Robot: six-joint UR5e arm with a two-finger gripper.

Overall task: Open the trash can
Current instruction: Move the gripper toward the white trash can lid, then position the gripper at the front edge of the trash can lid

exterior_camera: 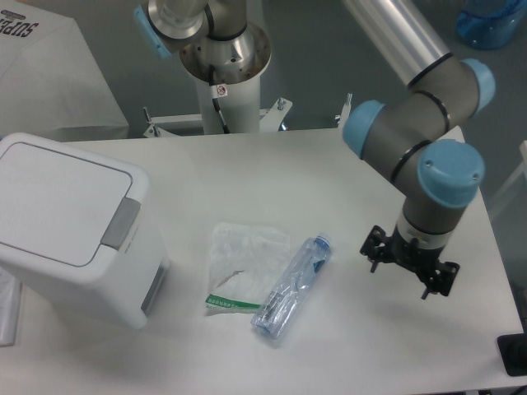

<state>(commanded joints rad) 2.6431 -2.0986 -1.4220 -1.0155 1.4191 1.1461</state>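
The trash can point(70, 226) is a large white boxy bin standing at the left edge of the table. Its flat lid point(53, 202) is closed, with a grey push-button strip point(121, 223) on its right side. My gripper point(400, 278) hangs point-down over the right part of the table, far to the right of the bin. Its black fingers point(373, 262) stand apart and hold nothing.
A crushed clear plastic bottle point(292, 286) with a blue neck ring lies mid-table. A crumpled clear plastic bag point(241, 267) with a green-edged label lies just left of it. The arm's base column point(224, 78) stands behind the table. A black object point(512, 354) sits at the table's right front corner.
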